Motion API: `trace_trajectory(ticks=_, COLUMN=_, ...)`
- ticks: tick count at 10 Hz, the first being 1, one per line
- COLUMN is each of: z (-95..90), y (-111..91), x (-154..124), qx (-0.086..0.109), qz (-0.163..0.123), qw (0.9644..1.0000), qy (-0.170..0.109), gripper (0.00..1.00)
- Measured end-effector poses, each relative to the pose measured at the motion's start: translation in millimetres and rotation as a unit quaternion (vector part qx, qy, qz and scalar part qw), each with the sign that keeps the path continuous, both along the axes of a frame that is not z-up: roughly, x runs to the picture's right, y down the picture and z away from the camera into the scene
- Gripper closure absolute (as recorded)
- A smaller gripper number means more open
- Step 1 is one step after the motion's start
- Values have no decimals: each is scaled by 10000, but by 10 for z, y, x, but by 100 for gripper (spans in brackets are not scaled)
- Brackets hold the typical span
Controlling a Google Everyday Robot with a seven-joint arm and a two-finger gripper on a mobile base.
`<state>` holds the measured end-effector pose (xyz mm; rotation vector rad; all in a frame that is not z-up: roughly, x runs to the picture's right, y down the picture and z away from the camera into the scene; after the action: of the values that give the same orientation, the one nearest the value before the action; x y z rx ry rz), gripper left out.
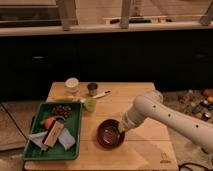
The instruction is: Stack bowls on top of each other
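Observation:
A dark reddish-brown, round, shallow bowl [109, 135] sits on the wooden table [145, 150] near its front middle. I see one bowl outline only; I cannot tell whether another lies inside it. My gripper [121, 128] comes in on the white arm [160, 112] from the right and is down at the bowl's right rim, partly hidden by the wrist.
A green tray [75, 145] with several small items lies at the front left. A cream-white cup [72, 85], a small grey cup [92, 88], a light-green cup [90, 104] and a white pen [102, 94] stand toward the back. Dark cabinets run behind the table.

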<state>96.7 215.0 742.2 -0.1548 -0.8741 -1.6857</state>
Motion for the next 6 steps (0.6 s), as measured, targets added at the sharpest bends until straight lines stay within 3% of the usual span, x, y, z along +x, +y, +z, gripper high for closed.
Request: trace_trajectory(ticks=6, z=89, y=-16, x=41, qx=-179, qz=143, qw=9997, qy=-36, gripper=28)
